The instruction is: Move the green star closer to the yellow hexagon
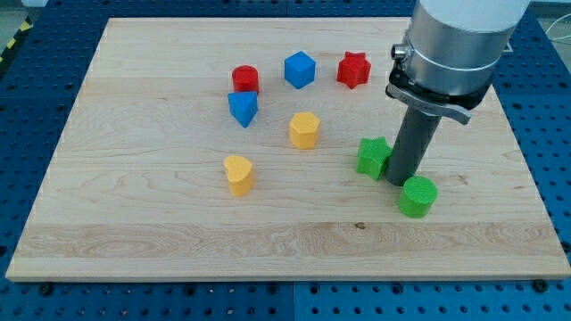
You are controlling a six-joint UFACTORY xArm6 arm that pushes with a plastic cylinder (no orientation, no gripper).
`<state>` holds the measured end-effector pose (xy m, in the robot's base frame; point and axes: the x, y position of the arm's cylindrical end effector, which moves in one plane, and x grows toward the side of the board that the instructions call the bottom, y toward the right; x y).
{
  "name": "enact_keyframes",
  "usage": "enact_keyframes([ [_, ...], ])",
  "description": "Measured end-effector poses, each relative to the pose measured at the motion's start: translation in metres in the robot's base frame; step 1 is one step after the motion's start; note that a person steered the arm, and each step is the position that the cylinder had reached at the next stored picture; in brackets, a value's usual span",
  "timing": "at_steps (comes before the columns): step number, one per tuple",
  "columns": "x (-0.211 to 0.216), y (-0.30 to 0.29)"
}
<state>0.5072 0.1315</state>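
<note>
Toward the board's right edge: green star (pixel 373 157), my tip (pixel 401 181) touching its right side; no fingers fitted. Yellow hexagon (pixel 304 130) lies leftward. Risk: an off-centre push spins the star away; green cylinder (pixel 417 196) crowds the tip.

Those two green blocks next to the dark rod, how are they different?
The green star has points; the green cylinder is round with a flat top. The star sits left of my tip, the cylinder just below-right, nearer the board's bottom edge. Both are the same green and similar in size.
</note>
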Motion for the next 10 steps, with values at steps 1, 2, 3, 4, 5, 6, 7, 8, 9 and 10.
enact_keyframes([
  [1, -0.007, -0.008],
  [2, -0.007, -0.018],
  [3, -0.007, -0.015],
  [4, -0.009, 0.016],
  [5, -0.020, 0.042],
  [6, -0.031, 0.039],
  [7, -0.033, 0.022],
  [8, -0.028, 0.013],
  [9, -0.023, 0.001],
  [10, -0.020, -0.020],
])
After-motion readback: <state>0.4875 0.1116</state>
